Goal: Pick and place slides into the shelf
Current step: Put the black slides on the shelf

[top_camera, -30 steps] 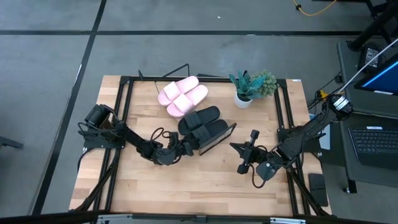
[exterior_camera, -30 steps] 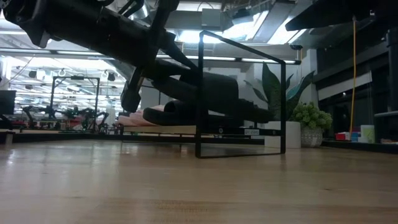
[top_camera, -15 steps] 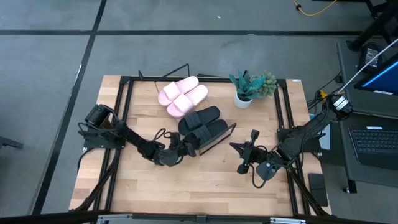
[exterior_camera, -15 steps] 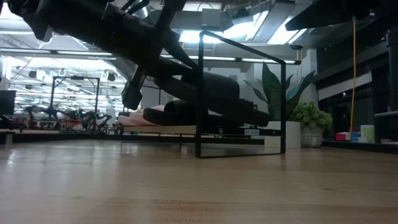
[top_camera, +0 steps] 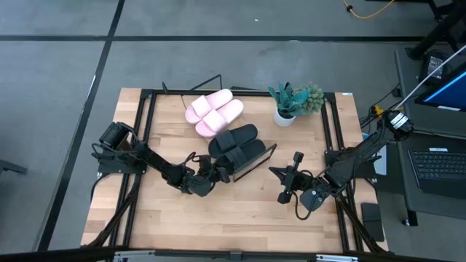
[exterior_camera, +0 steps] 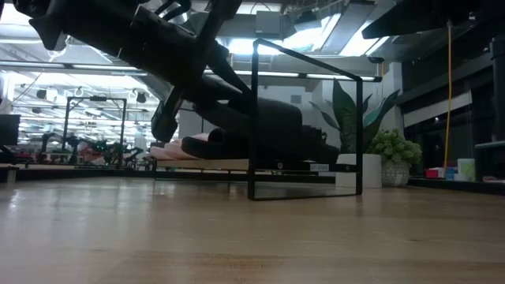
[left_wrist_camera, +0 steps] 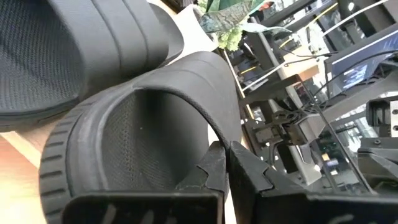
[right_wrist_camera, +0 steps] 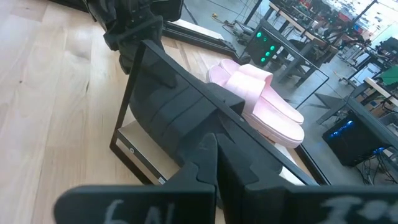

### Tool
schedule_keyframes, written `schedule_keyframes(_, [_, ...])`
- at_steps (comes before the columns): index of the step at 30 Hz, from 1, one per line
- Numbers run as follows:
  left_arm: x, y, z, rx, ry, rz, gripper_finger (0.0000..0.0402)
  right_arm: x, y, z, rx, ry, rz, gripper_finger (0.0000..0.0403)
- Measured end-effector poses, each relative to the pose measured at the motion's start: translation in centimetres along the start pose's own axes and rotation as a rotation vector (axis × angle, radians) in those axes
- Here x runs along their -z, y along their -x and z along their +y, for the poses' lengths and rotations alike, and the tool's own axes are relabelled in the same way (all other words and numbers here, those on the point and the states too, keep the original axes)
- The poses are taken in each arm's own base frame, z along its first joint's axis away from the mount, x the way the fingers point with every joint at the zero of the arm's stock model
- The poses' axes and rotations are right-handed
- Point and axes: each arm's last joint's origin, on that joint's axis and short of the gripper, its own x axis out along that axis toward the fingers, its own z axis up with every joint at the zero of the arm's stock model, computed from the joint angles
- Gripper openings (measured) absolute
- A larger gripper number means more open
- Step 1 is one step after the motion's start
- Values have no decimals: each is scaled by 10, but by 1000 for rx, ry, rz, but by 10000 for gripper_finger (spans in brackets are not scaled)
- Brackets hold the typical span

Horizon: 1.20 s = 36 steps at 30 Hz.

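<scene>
Two pale pink slides (top_camera: 213,113) and one black slide (top_camera: 238,143) lie side by side on the slanted shelf (top_camera: 256,163), soles on its board. My left gripper (top_camera: 220,172) is shut at the shelf's near-left side. Its tips (left_wrist_camera: 225,152) are right at the strap (left_wrist_camera: 186,81) of the nearer black slide. My right gripper (top_camera: 274,172) is shut and hovers just right of the shelf's near-right corner. It points at the black slide (right_wrist_camera: 168,106), with the pink slides (right_wrist_camera: 261,102) beyond. The low view shows the black slides (exterior_camera: 260,122) inside the wire frame (exterior_camera: 254,118). My left gripper's shut fingers (left_wrist_camera: 214,165) pinch the edge of the nearer black slide's strap (left_wrist_camera: 217,127). The slide is held just above the shelf board.
A small potted plant (top_camera: 295,102) in a white pot stands right of the shelf near the table's far edge. A black frame (top_camera: 149,131) runs around the tabletop. Bare wood (top_camera: 233,218) lies between the arms and the near edge.
My left arm has crept a little down toward the shelf, with its fingers still shut. The nearer black slide has sunk a little with the gripper; the other slides and shelf stay where they were.
</scene>
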Motion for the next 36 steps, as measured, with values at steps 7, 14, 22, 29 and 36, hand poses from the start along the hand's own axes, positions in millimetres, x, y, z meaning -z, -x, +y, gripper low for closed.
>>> schedule_keyframes(7, [1,0,1,-3,3,10,0,0,0,0,0,1,0,2])
schedule_keyframes(14, [17,-10,23,-35,88,-2,0,-1,0,0,-1,-5,-3,2])
schedule_keyframes(22, [22,-14,20,33,105,-10,0,-1,0,0,-2,-1,-3,2])
schedule_keyframes(29, [22,-14,20,35,116,-13,6,-1,0,0,-2,-4,-3,2])
schedule_keyframes(36, [21,-15,20,34,116,-11,49,-1,0,0,-3,-9,-3,2])
